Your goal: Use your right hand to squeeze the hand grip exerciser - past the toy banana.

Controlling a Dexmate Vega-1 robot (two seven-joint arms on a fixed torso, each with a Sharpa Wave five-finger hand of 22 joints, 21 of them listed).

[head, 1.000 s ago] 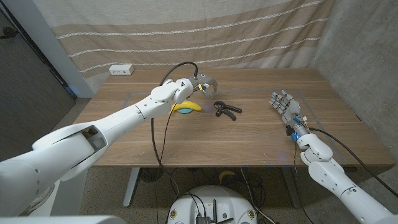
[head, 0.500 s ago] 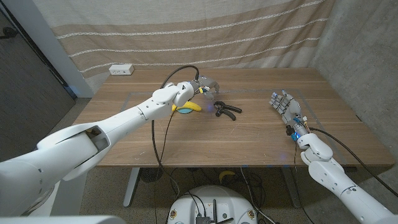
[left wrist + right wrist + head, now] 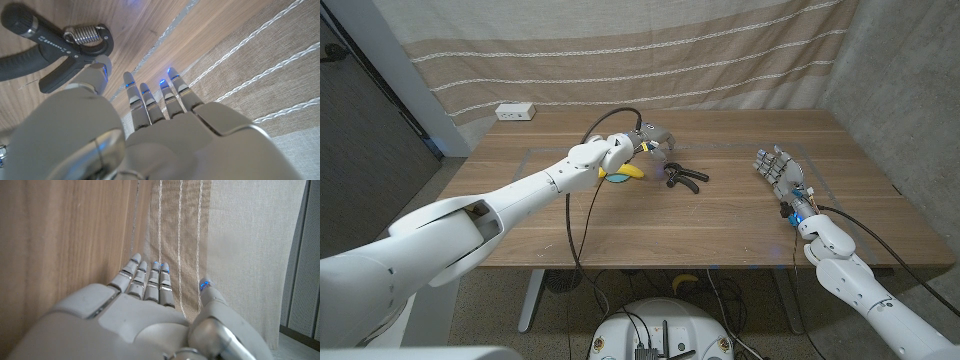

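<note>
The black hand grip exerciser (image 3: 686, 176) lies on the wooden table (image 3: 650, 225) just right of the yellow toy banana (image 3: 622, 171). My left hand (image 3: 656, 143) hovers part open just behind the banana and the exerciser, holding nothing. In the left wrist view its fingers (image 3: 150, 102) spread out beside the exerciser's handles and spring coil (image 3: 55, 42). My right hand (image 3: 777, 169) stands open over the table's right side, fingers pointing level, well to the right of the exerciser. In the right wrist view its fingers (image 3: 147, 282) reach toward the curtain.
A white power strip (image 3: 516, 112) lies at the table's back left. A striped beige curtain (image 3: 620, 50) hangs behind the table. A black cable (image 3: 582, 190) runs along my left arm.
My left hand has shifted slightly right toward the exerciser. The right hand, banana and exerciser have stayed put.
</note>
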